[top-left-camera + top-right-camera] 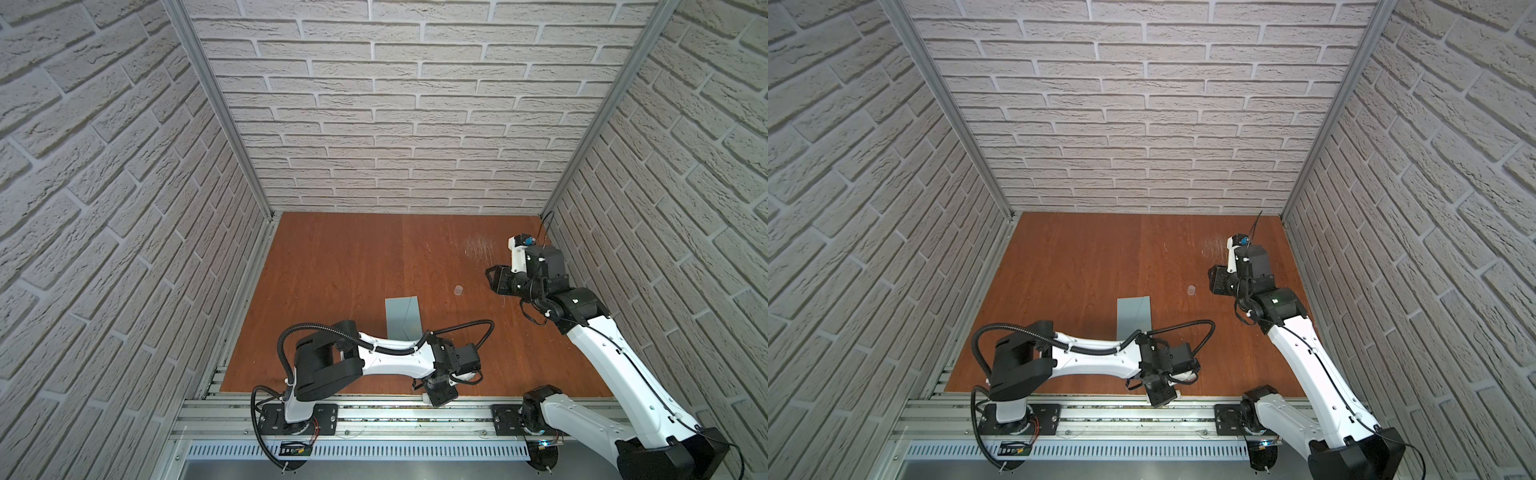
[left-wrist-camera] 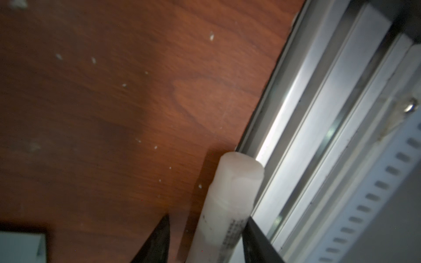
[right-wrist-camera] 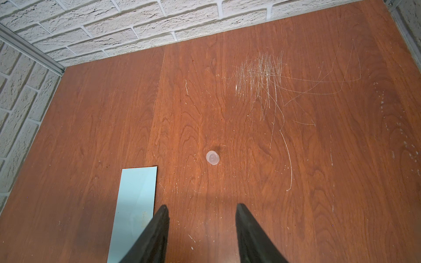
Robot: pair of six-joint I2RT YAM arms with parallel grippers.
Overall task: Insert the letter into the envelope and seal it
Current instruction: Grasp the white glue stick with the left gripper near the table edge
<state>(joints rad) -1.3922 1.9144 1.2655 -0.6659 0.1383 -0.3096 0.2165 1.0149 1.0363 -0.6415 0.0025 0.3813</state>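
The left hand (image 2: 208, 217), bent down at the lower middle of both top views, has its fingers (image 2: 159, 239) apart round one white cylindrical stick (image 2: 230, 200), one touching it. The right hand (image 3: 201, 206) hovers spread and empty at the right. On the red-brown wooden surface (image 1: 332, 270), walled by pale brick-pattern panels (image 1: 395, 104), lie one light blue-grey paper envelope (image 1: 402, 318), flat at centre, and one small translucent cap (image 1: 458, 289) to its upper right.

The envelope (image 1: 402, 318) (image 1: 1133, 318), a light blue-grey rectangle crossed by a diagonal seam, is shown flat on the worktop (image 1: 353, 257), lower centre in both top views, its near end hidden.
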